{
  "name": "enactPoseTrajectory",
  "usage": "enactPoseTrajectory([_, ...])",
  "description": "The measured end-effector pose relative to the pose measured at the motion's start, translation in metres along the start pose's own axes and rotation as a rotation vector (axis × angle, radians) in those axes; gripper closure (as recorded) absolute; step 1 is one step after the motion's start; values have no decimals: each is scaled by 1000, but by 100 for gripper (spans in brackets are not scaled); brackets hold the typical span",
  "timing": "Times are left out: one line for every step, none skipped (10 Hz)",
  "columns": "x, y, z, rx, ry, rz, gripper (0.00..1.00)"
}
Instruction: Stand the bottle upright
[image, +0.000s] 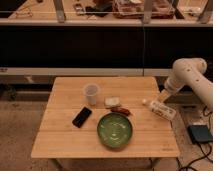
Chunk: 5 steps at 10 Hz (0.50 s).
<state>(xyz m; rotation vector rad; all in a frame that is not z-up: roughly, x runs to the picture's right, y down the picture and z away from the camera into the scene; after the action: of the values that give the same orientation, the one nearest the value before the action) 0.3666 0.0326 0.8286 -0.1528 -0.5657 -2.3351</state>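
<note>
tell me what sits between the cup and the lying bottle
In the camera view, a white packet and a reddish item lie between the cup and the bottle. The claw hangs just over the bottle, at the table's right edge.

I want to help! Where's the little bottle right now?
The bottle lies on its side at the right edge of the table, right of the green bowl, with the claw just above it.

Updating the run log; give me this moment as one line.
bottle: lying on side, right edge of table | gripper: open, just above bottle | stage: not yet upright
</note>
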Motion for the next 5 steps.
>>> enactPoseTrajectory([-12,4,0,-12,0,-7,33])
enactPoseTrajectory([-11,5,-2,-17,1,-9,33])
enactPoseTrajectory([-9,4,-1,-15,1,-12,33])
enactPoseTrajectory([-7,3,-2,-14,3,-13,33])
enactPoseTrajectory([-10,4,-1,-15,1,-11,33])
